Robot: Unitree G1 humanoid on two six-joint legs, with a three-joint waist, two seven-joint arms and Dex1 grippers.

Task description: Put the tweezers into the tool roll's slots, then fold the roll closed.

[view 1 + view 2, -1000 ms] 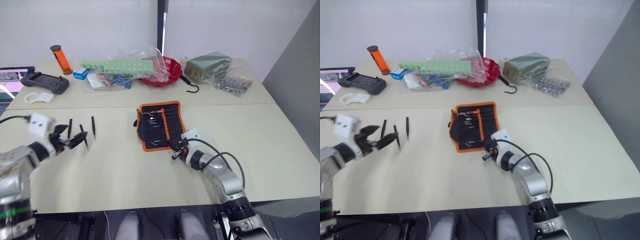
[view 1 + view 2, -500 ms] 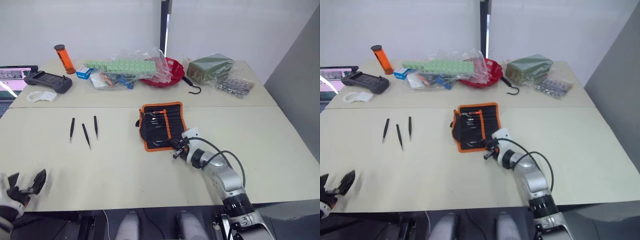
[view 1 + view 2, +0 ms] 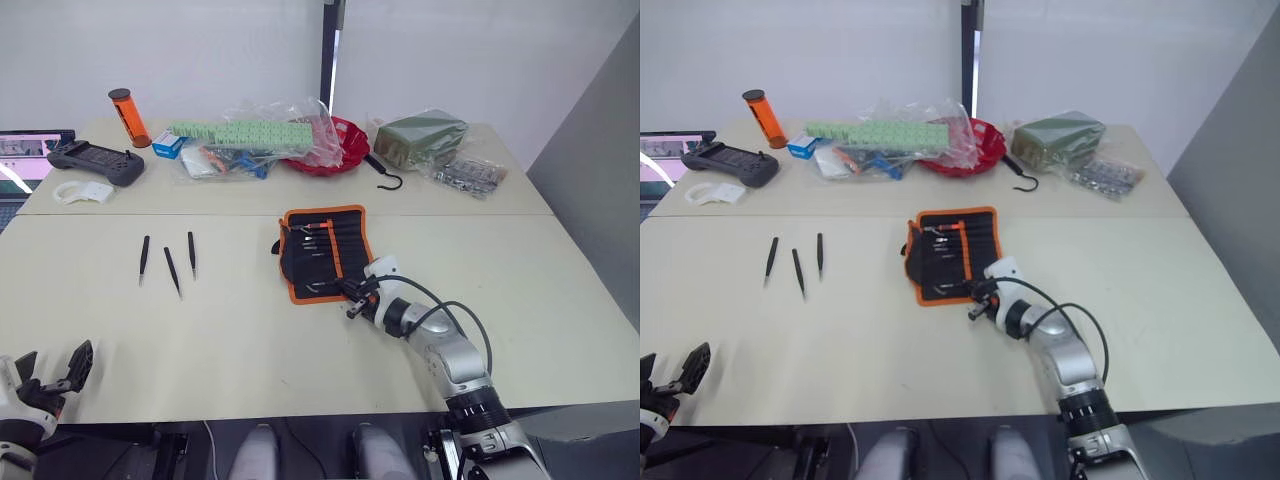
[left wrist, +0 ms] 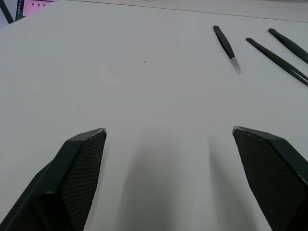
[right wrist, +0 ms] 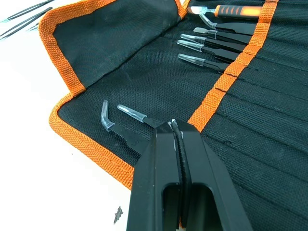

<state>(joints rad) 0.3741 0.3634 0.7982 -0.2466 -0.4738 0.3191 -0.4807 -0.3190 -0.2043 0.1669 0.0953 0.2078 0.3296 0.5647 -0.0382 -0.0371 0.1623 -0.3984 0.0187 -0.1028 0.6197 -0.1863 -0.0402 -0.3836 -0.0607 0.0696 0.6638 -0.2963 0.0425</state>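
No readable writing or labels. Pale beige tabletop [image 3: 250, 340], seam across mid, white wall behind. L end effector [image 3: 48, 372] at near-left edge, fingers wide apart, empty. R end effector [image 5: 176, 140] pinched shut, empty, at roll [image 3: 322, 251] near edge, mid-tabletop. Three tweezers [image 3: 168, 262] loose, left of roll.

Matt black woven-cloth tool roll [image 5: 144, 72] with coarse orange webbing edging.

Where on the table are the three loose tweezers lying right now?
In the left eye view, the three loose tweezers lie side by side on the table's left half, left of the open tool roll and ahead of the left gripper.
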